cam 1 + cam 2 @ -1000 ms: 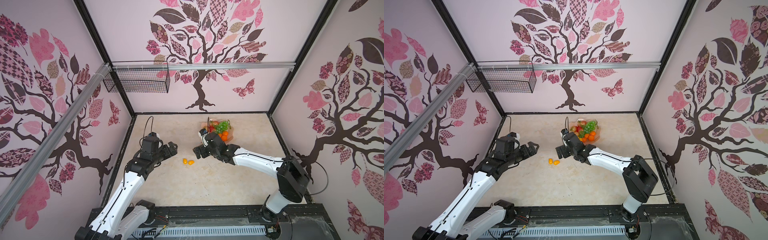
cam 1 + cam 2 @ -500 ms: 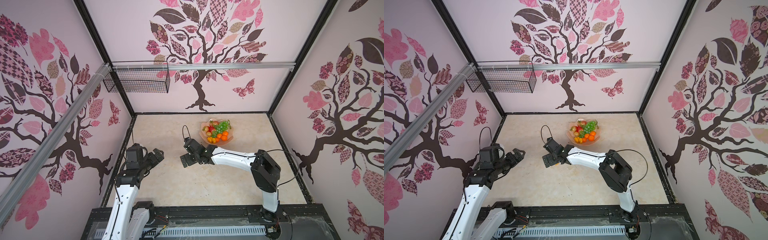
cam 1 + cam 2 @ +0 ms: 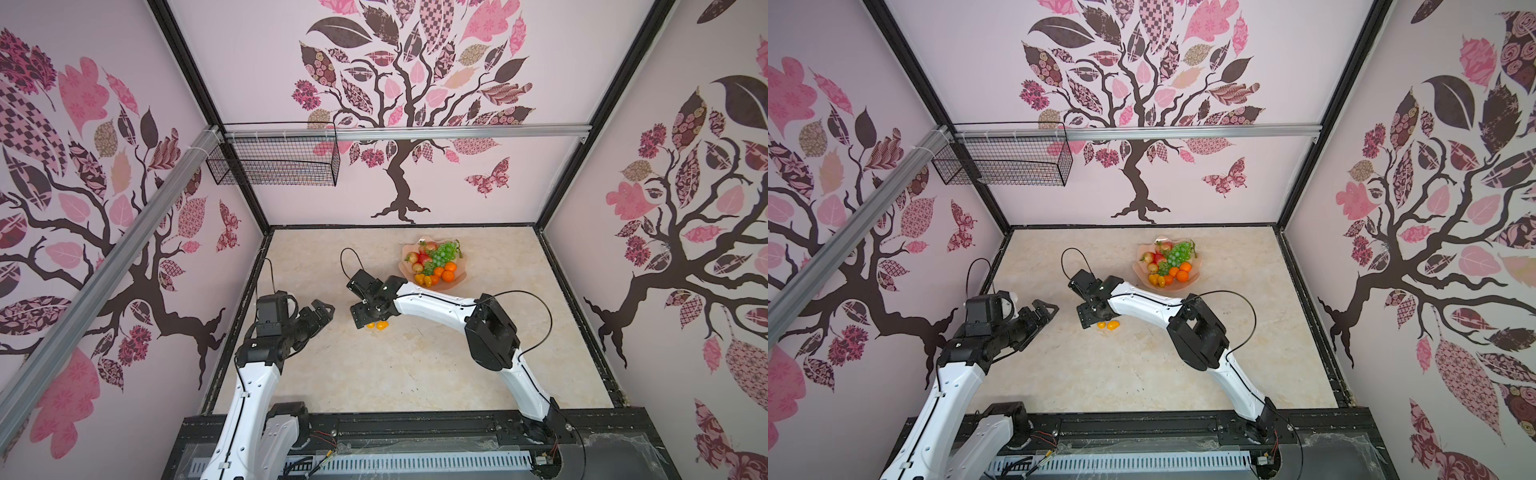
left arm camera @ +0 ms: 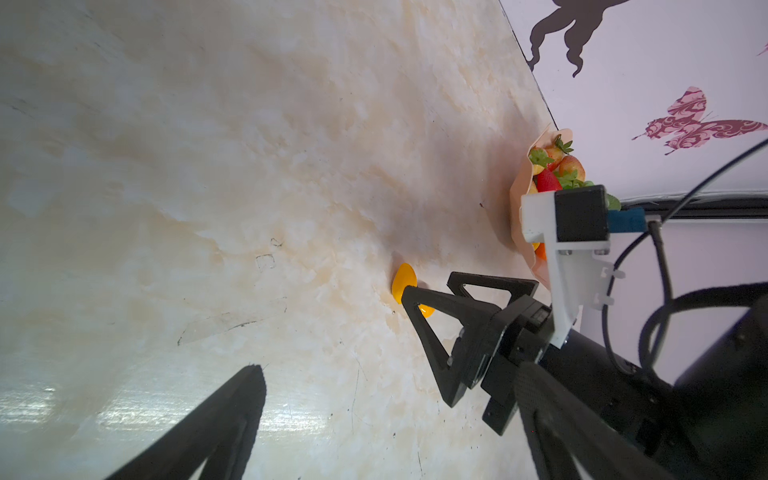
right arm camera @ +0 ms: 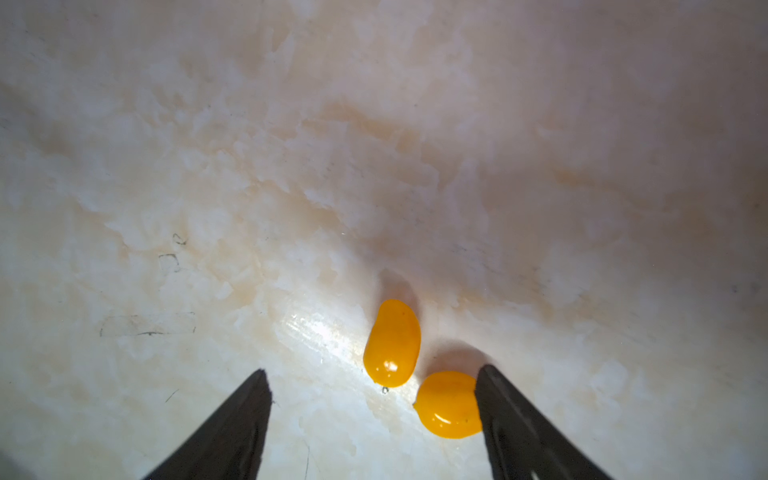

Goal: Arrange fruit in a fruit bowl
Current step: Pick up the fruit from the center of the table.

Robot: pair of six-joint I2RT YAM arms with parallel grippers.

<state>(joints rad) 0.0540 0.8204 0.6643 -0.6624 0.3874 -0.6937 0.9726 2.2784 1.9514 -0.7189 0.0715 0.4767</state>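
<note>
The fruit bowl (image 3: pixel 457 283), at the counter's (image 3: pixel 415 374) 1 o'clock, holds strawberries (image 3: pixel 424 259), tangerines (image 3: pixel 448 275), tomatoes and the grape bunch (image 3: pixel 444 252). At its 7 o'clock, the right gripper (image 5: pixel 372 370), jaws apart and holding nothing, brackets two loose tomatoes (image 5: pixel 392 343); one finger is against the rounder one (image 5: pixel 446 405). The left gripper (image 3: pixel 321 312) is apart and empty.

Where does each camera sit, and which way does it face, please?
Top views: high behind the robot, both looking down on the table; both arms, left hand and right hand show.
Left wrist: low over the table, facing the right hand and fruit bowl; its own fingers show.
Right wrist: close above the table, facing two yellow tomatoes by its own fingertips.
Shared: all views show the tomatoes.
</note>
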